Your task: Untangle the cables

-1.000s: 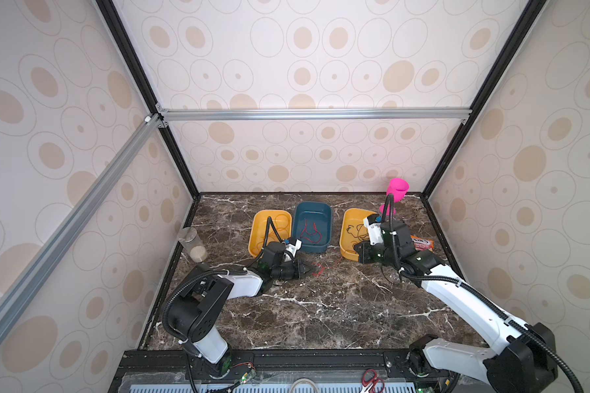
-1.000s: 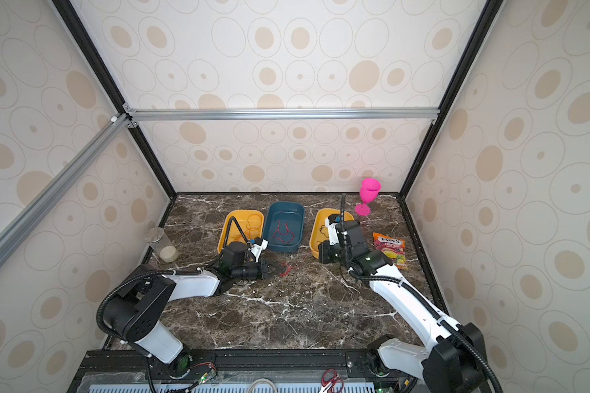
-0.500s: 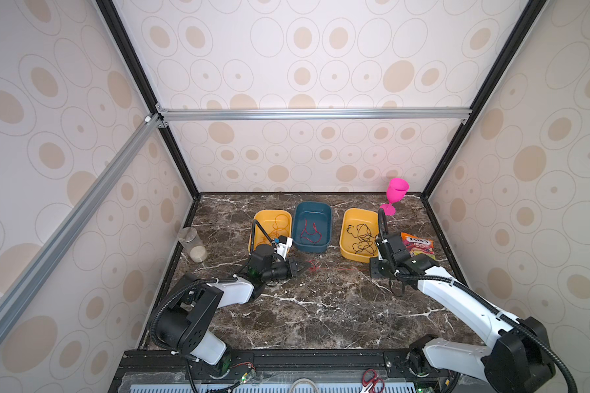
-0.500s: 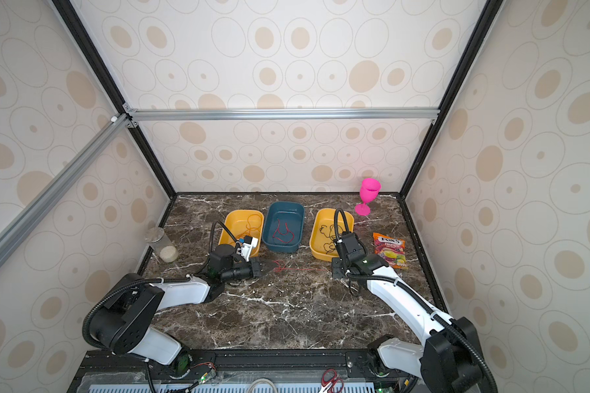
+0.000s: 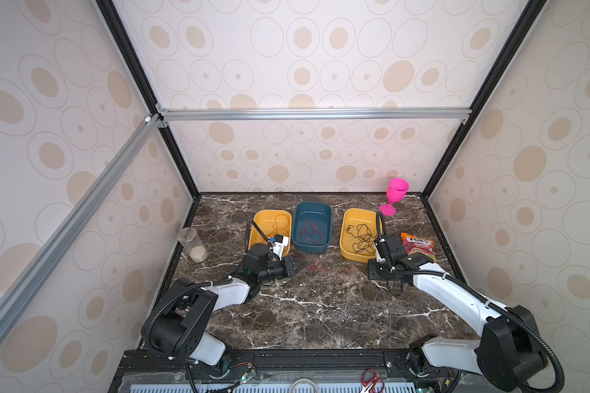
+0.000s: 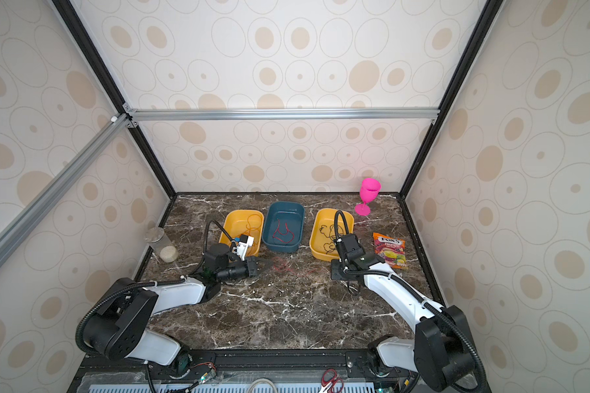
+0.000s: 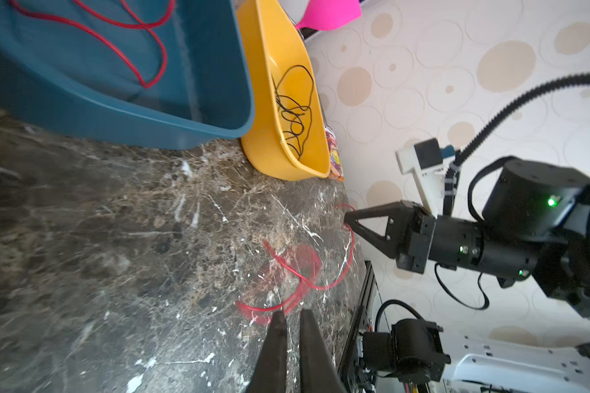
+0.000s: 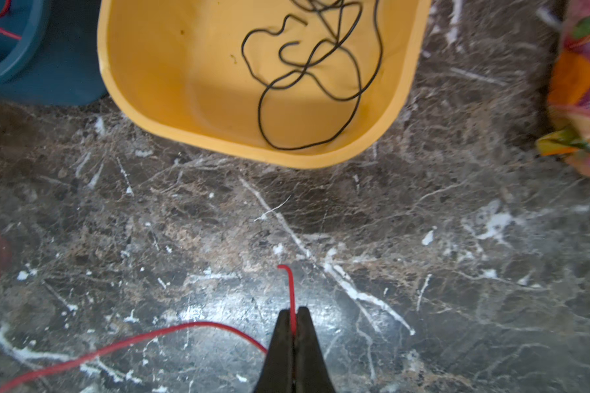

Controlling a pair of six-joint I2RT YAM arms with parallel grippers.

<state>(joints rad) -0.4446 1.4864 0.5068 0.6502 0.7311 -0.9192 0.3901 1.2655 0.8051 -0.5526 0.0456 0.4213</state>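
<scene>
Having backed away from beside the right-hand yellow tray, the right fingers are clamping one end of the red cable, lying limp on the table before the blue tray, while the left fingers, narrowly parted, are hovering by its loops; thin, light and floppy, it is likely wanting a pinch near an end.

Top views are bright and even, the patterned walls nearly washed out and stretched toward the corners. On the left wrist cam the red cable is smeared with motion blur and the blue tray is soft up close. The right wrist cam has white glare on the marble tabletop, a soft shadow under the yellow tray, and the snack bag out of focus.
</scene>
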